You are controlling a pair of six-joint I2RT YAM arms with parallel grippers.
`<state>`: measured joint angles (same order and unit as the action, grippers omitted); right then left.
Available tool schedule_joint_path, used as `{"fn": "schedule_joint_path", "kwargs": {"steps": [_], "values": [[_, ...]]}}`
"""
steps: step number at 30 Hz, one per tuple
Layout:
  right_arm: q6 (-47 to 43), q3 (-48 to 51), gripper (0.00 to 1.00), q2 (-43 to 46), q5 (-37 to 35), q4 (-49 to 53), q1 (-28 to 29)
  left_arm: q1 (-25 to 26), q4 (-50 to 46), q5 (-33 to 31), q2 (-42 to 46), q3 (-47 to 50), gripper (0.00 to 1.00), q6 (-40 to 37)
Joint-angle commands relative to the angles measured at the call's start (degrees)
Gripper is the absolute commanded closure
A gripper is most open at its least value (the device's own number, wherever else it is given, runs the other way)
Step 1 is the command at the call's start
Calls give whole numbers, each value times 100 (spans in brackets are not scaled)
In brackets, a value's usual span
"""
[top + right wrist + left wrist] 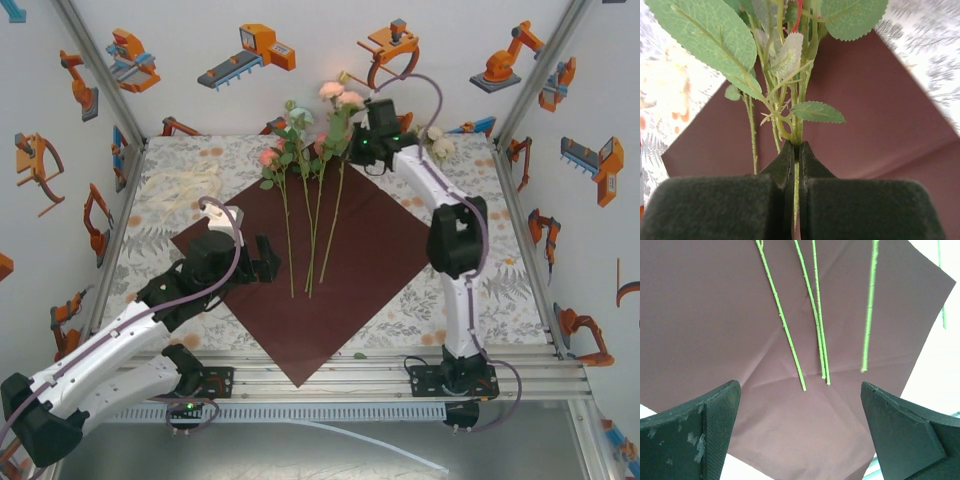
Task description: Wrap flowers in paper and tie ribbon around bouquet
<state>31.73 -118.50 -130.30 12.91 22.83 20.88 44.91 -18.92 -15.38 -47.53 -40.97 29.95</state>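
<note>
Top external view: the paper (pixel 345 270) lies flat on the counter (pixel 480 290), which is covered in a grey-and-orange floral cloth; the sheet is turned like a diamond, its near corner lapping onto the metal rail (pixel 400 362) by the arm bases
Paper look: matte dark burgundy, a single sheet much wider than the bunch; the left wrist view shows the paper (pixel 715 315) crossed by faint fold creases
Flowers: the flowers (pixel 310 150) are pink, peach and pale roses with green leaves, heads at and beyond the sheet's far corner, long thin stems running down the middle of the paper and drawing together near its centre
Stems, left wrist view: three bright green stems (pixel 817 325) rest on the paper, two of them side by side and touching near their cut ends
Loose bloom: a whitish rose (pixel 438 143) lies on the counter just right of the right arm, apart from the bunch
Ribbon: the ribbon (pixel 180 185) is cream-white and sits in a loose heap at the far left, close beside the paper
Left fingers: the left fingers (pixel 266 258) (pixel 715 425) are spread wide and hold nothing, raised well over the sheet's left part, facing the stem ends
Right fingers: the right fingers (pixel 365 135) (pixel 787 167) are clamped on one thin stem just below a cluster of leaves, over the paper's far corner
</note>
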Motion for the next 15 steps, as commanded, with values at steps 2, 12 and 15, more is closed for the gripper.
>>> {"fn": "schedule_joint_path", "kwargs": {"steps": [2,12,15], "values": [[224,-823,100,-562,419,-59,136,-52,-2,35,35,103,3,86],[-15,-1097,85,-1380,332,-76,262,-119,40,88,-20,120,3,28],[-179,-1051,75,-1244,309,52,261,-123,40,105,-21,120,3,19]]}}
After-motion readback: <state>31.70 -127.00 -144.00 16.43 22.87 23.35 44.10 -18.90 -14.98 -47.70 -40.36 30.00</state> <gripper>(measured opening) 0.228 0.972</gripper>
